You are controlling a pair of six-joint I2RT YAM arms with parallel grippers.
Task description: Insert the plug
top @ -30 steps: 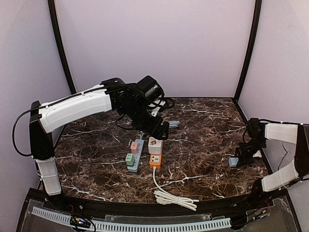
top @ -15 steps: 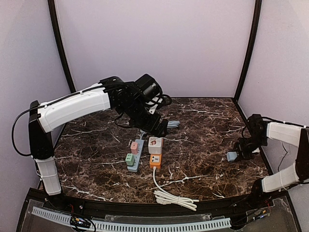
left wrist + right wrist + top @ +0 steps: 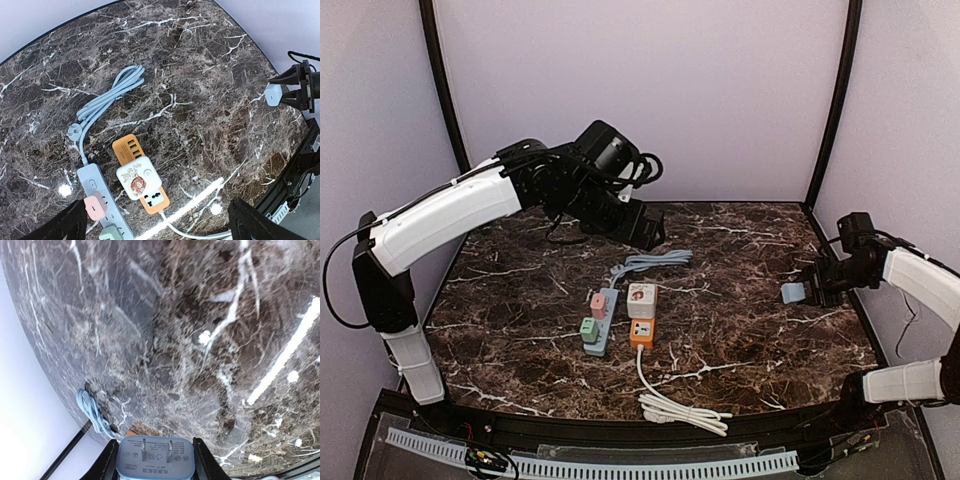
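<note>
Right gripper (image 3: 812,288), mid-right, fingers pinching pale blue square plug (image 3: 793,293), has lifted it off dark marble table (image 3: 740,330). Left gripper (image 3: 652,228), upper centre, risen clear, fingers spread. Pale blue power strip (image 3: 601,325), lower centre, now unobstructed for insertion.

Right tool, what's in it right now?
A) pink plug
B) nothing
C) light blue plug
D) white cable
C: the right wrist view shows the light blue plug, prongs outward, clamped in the right tool; the pink plug sits in the power strip.
</note>
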